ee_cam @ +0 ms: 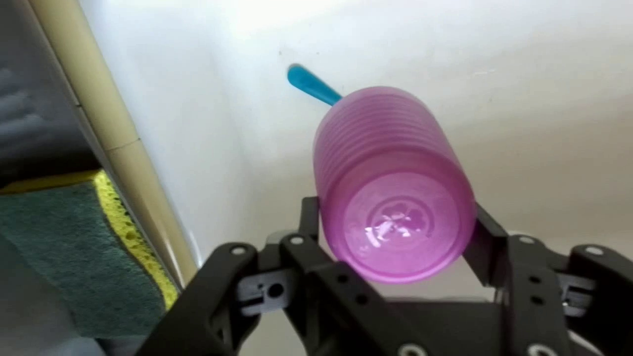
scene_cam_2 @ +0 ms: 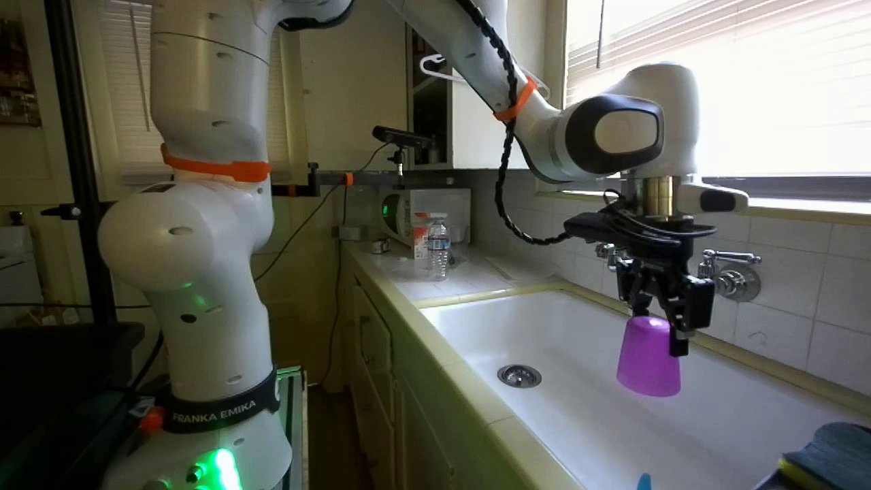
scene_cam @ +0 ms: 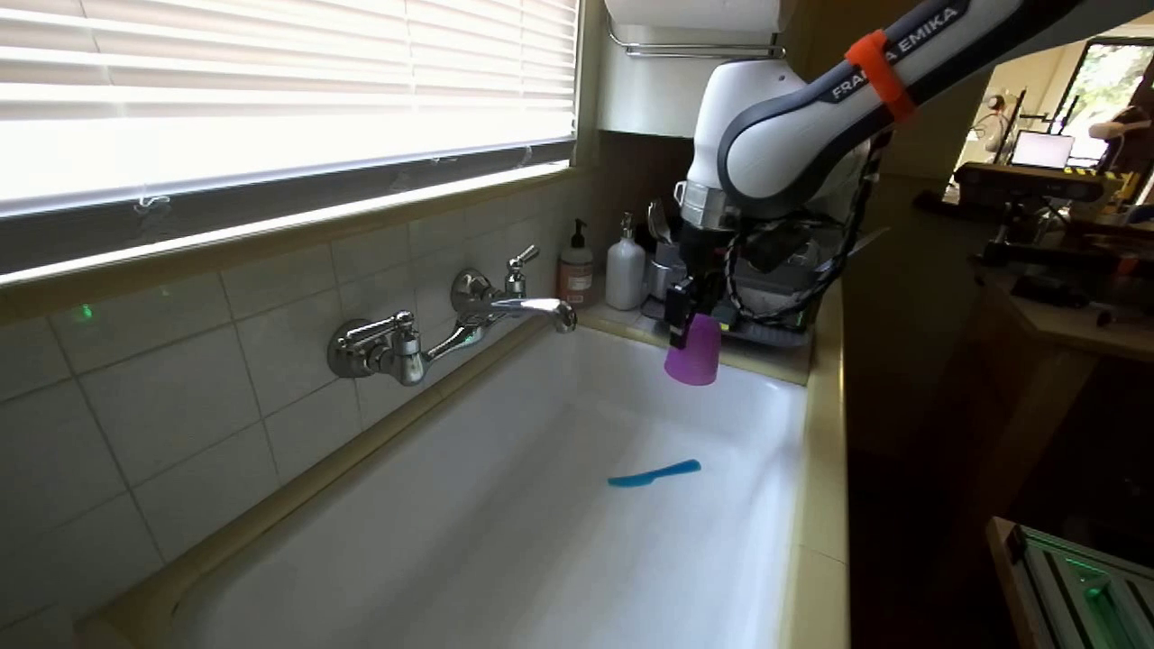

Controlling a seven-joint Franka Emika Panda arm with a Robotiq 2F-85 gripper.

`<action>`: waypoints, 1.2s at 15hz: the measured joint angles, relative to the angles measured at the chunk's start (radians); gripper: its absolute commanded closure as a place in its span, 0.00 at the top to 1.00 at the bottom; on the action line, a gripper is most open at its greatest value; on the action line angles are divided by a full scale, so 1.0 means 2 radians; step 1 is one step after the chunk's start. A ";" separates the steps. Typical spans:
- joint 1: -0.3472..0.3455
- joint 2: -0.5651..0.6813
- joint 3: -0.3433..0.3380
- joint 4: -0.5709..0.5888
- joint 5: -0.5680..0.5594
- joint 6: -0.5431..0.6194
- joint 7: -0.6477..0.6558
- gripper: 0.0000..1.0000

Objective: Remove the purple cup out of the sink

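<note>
Purple cup [scene_cam_2: 648, 361] hangs upside down over the sink [scene_cam: 469, 514], not yet out | Gripper [ee_cam: 398, 230] pinches its sides | Risk: tapered walls may work loose under a jolt; a sideways carry begun too low may knock the cup against the yellow edging [scene_cam: 824, 523]

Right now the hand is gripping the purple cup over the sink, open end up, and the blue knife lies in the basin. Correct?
Not the open end: it points down. The wrist view shows the purple cup upside down, closed base facing up. The rest is right: the hand is gripping it over the sink, where the blue knife lies.
</note>
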 measured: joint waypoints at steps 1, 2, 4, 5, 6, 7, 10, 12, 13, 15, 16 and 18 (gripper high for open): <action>0.000 -0.015 -0.002 -0.009 -0.009 0.000 0.010 0.44; 0.000 -0.031 -0.005 -0.019 -0.018 0.000 0.022 0.44; -0.001 -0.062 -0.009 -0.036 -0.035 0.001 0.046 0.44; -0.002 -0.076 -0.010 -0.043 -0.043 0.001 0.060 0.44; -0.003 -0.090 -0.011 -0.049 -0.053 0.002 0.076 0.44; -0.004 -0.104 -0.011 -0.054 -0.063 0.004 0.093 0.44; -0.012 -0.140 -0.010 -0.069 -0.096 0.008 0.141 0.44; -0.021 -0.161 -0.010 -0.077 -0.109 0.011 0.162 0.44; -0.027 -0.168 -0.010 -0.080 -0.113 0.012 0.169 0.44; -0.043 -0.178 -0.012 -0.085 -0.114 0.022 0.180 0.44; -0.051 -0.182 -0.014 -0.088 -0.115 0.031 0.184 0.44; -0.068 -0.187 -0.018 -0.091 -0.115 0.051 0.190 0.44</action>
